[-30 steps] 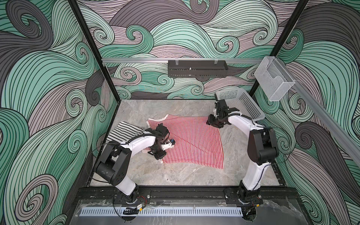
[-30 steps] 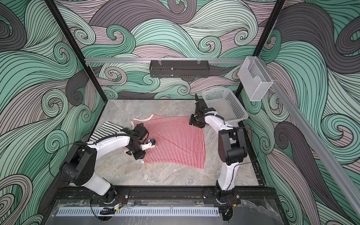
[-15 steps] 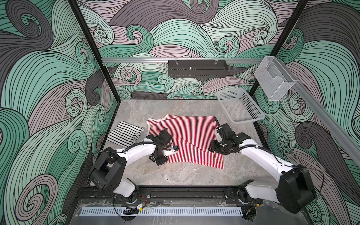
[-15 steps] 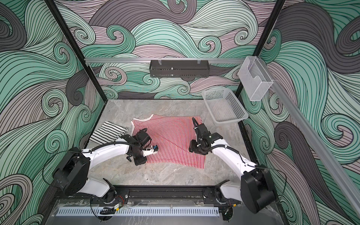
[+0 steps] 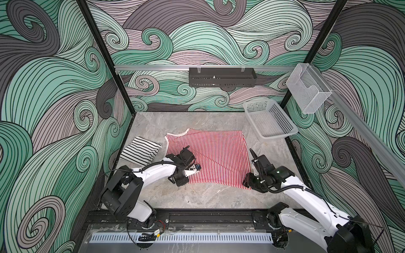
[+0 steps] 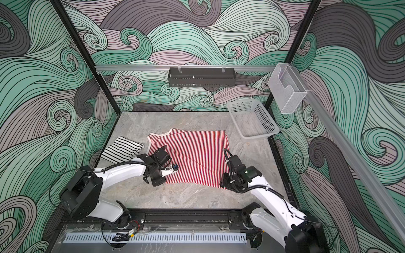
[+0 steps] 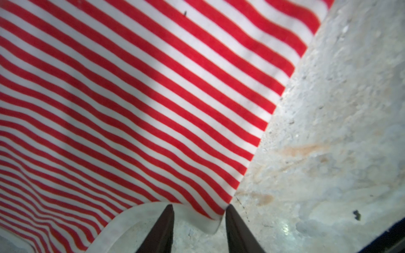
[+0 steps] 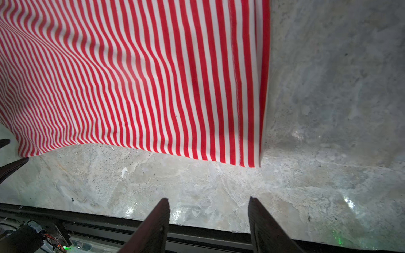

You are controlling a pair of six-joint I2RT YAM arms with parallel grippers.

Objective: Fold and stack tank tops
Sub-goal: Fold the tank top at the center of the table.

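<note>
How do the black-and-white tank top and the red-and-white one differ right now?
The black-and-white tank top is folded small; the red-and-white tank top lies spread out. The black-and-white one sits off to the left, the red-and-white one in the middle. Both are striped.

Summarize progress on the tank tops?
Done: black-and-white top sits folded, off to the left. In hand: nothing gripped; left claw open at a white-trimmed corner of the red-and-white top, right claw open just short of its hem corner. Left: fold that spread-out top, then stack both.
</note>
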